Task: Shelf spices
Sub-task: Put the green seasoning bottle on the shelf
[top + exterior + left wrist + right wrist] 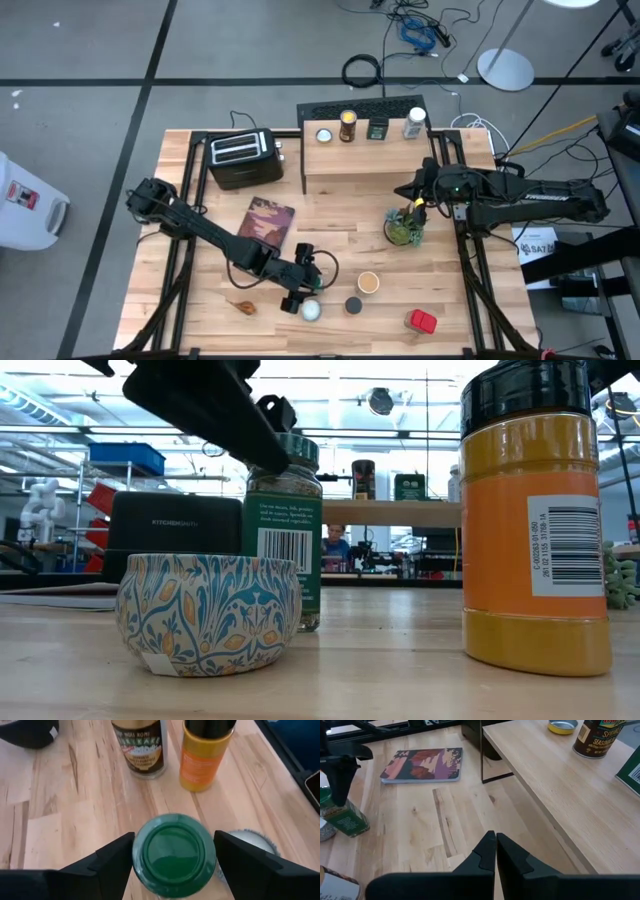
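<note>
Left wrist view: green-lidded jar [174,851] between gripper [174,857] fingers (upright).

Glossy green jar lid [174,850], wooden table [90,805]

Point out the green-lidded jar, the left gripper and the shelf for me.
green-lidded jar [174,851], left wrist view, centre of lid.
left gripper [174,857], left wrist view, midway between fingertips.
shelf [370,155], high view, bare wooden top.
</note>
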Available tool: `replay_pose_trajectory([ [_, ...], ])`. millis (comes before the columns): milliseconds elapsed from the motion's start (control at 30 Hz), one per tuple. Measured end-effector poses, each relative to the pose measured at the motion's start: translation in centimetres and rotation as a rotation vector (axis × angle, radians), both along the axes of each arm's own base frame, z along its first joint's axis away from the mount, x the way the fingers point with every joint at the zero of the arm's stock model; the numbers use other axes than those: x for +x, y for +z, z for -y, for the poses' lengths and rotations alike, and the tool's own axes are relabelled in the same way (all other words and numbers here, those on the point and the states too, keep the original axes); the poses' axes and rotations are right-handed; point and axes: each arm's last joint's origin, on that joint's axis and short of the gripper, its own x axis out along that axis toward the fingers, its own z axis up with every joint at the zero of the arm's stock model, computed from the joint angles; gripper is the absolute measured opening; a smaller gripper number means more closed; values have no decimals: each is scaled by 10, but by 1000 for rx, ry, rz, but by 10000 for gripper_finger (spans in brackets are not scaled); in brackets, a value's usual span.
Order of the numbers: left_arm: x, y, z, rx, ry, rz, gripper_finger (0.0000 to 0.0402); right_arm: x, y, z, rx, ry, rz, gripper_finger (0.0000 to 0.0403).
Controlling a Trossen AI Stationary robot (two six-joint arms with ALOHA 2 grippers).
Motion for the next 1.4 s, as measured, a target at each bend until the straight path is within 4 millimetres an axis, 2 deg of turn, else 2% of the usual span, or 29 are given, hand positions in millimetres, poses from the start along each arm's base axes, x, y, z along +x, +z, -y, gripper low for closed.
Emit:
replay_pose_trajectory([
  [433,0,1,-1,22,-4,8,217,0,0,0,0,0,-1,0],
  [833,-2,5,-3,62,5,22,212,0,0,0,8,0,2,0],
  [1200,10,49,-18,155,30,34,212,0,0,0,8,0,2,0],
  [1400,21,80,-39,254,99,30,212,0,0,0,8,0,2,0],
])
